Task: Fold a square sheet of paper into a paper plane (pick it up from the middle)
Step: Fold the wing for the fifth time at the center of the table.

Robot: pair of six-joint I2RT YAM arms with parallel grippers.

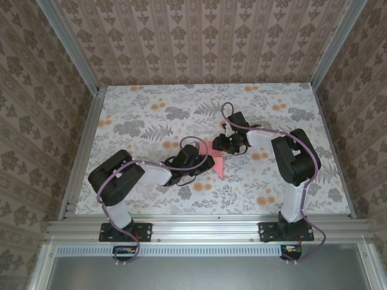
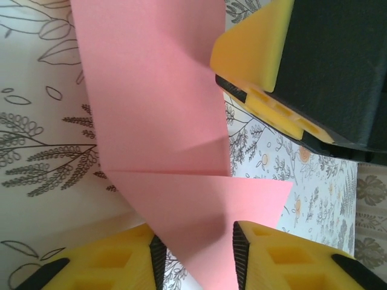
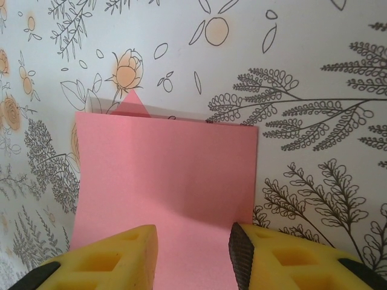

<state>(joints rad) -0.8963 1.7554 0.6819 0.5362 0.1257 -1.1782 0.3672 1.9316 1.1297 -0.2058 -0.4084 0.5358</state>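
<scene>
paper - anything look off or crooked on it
No tears on the paper, but it is askew: a triangular tip pokes past its far straight edge, and in the left wrist view one flap crosses the other at a slant.

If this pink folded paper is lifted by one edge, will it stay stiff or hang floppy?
Probably floppy: the paper plane is a thin sheet, and its left edge curves in the right wrist view. Likely light, so a push may slide it over the table. Its creases should stiffen it slightly.
</scene>
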